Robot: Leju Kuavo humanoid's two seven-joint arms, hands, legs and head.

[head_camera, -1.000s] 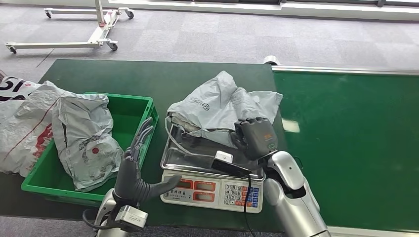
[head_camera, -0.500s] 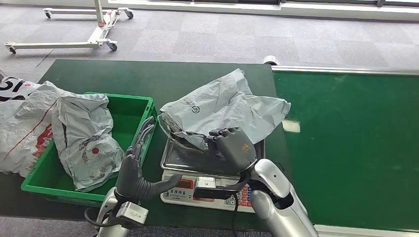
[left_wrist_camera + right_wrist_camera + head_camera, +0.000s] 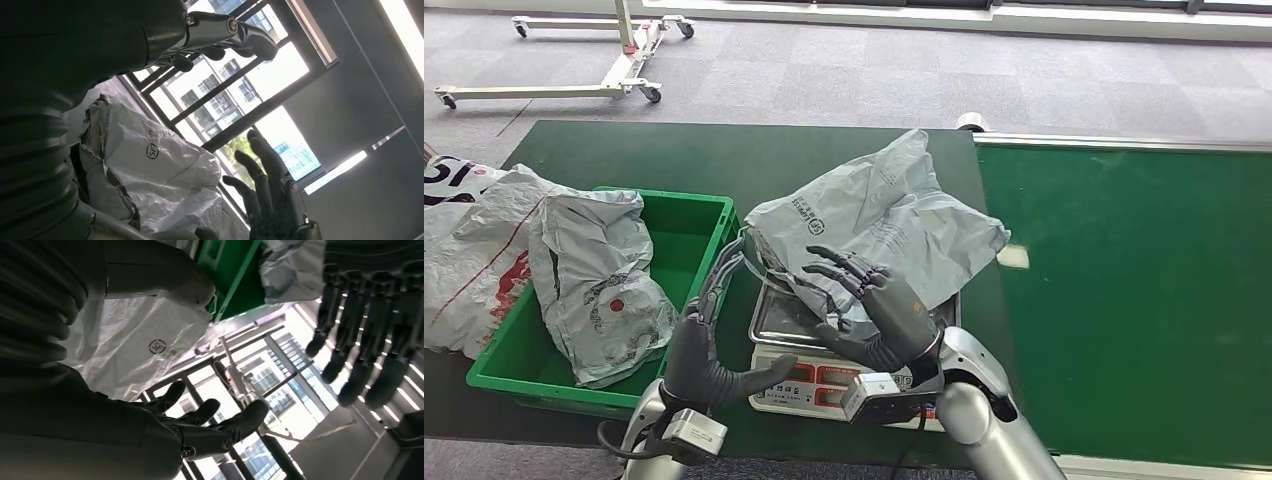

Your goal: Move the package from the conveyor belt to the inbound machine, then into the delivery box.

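The grey plastic package (image 3: 884,220) lies crumpled on the steel tray (image 3: 782,318) of the inbound scale (image 3: 824,378), overhanging its far side. My right hand (image 3: 874,312) is open at the package's near edge, fingers spread, holding nothing. My left hand (image 3: 704,335) is open beside the scale's left side, fingers reaching up toward the bag's left corner. The left wrist view shows the package (image 3: 160,170) with the right hand (image 3: 270,195) spread beyond it. In the right wrist view the package (image 3: 145,345) lies beside the thumb, and the left hand (image 3: 365,340) faces it.
The green delivery box (image 3: 689,215) stands left of the scale with another grey bag (image 3: 599,280) draped over its left half. White printed bags (image 3: 464,250) lie at the far left. The green conveyor belt (image 3: 1124,280) runs on the right.
My right hand, which gripped the package, has let go and spread its fingers. The left hand has edged closer to the scale.
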